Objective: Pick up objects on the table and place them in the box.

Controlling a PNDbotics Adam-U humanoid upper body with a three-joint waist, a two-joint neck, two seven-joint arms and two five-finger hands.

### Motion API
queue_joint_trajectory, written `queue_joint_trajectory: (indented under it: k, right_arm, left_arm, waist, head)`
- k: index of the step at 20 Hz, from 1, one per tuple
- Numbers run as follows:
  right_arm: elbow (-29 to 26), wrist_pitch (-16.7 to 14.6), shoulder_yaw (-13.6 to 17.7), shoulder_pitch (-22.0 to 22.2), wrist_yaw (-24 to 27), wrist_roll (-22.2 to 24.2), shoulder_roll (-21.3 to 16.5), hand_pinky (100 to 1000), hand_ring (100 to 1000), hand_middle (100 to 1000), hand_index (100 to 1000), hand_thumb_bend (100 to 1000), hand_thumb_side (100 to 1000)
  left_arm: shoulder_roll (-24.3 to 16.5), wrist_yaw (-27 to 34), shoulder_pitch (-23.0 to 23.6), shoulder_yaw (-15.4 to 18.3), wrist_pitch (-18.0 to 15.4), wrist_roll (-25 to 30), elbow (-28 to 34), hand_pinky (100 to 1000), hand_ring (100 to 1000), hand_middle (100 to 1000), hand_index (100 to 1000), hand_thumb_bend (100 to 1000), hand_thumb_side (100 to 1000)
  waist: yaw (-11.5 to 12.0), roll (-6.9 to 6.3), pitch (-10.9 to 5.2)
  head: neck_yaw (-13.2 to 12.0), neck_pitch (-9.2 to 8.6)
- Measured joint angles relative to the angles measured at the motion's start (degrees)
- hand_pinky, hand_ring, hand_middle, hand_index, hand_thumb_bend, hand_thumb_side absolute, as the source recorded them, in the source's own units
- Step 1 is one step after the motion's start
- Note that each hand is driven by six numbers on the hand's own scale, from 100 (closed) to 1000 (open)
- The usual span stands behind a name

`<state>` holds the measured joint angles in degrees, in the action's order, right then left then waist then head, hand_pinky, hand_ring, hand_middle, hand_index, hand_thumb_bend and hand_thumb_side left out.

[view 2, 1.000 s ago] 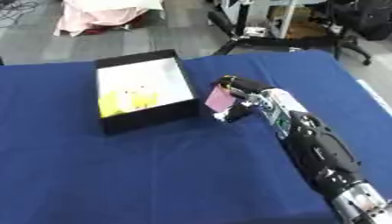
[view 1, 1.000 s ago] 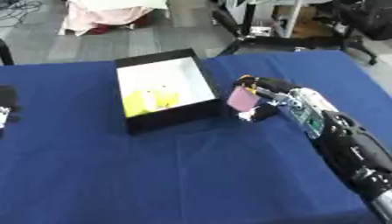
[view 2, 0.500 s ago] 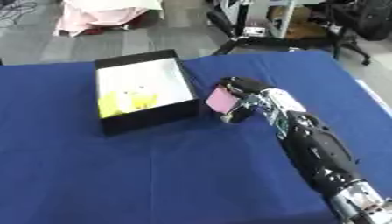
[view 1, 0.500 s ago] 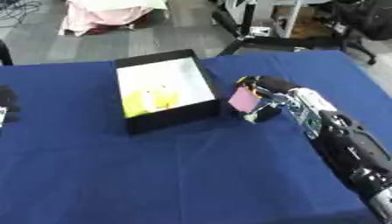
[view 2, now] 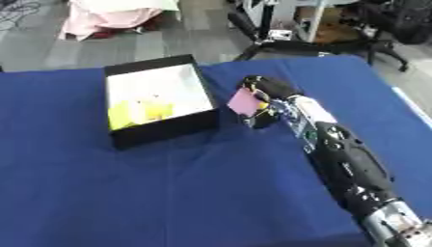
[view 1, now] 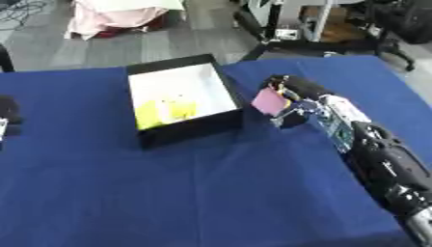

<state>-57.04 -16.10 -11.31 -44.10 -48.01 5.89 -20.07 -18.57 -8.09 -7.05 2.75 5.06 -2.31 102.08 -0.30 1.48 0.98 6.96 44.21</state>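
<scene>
Where the blue cloth covers the table, it lies smooth and matte with a few shallow creases, and past its far edge runs a grey floor with a heap of pink fabric, metal stand legs and a dark office chair. At the left edge of the left eye view, part of the left hand shows as a black shape well above the cloth; whether its fingers are straight or curled cannot be told. Toward the middle stands the box, a rectangular tray with black outer walls and a white inside, and a soft yellow object lies in its near part. Just right of the box, the right hand has its fingers curled round a small flat pink object, held above the cloth close to the box's right wall and outside it. From there the right arm, black with silver and pale panels, runs down to the lower right corner.
</scene>
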Motion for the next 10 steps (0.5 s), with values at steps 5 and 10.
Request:
queue_joint_trajectory:
  k: [5,10]
  right_arm:
    - [-2.0,1.1,-0.7,-5.0,6.4,1.3,0.3,733,589,562,677,100,100]
    - [1.8,-0.2,-1.4,-8.0,7.0,3.6,4.7,755,631,607,728,100,100]
  left_arm:
    - [0.3,0.0,-0.1,0.0,0.0,0.0,0.0,677,667,677,816,463,832]
    - [1.2,0.0,-1.1,0.0,-0.3,0.3,0.0,678,667,677,816,464,828]
  waist:
    - [1.1,0.0,0.0]
    - [3.3,-0.03,0.0]
  head:
    - [0.5,0.0]
    - [1.7,0.0]
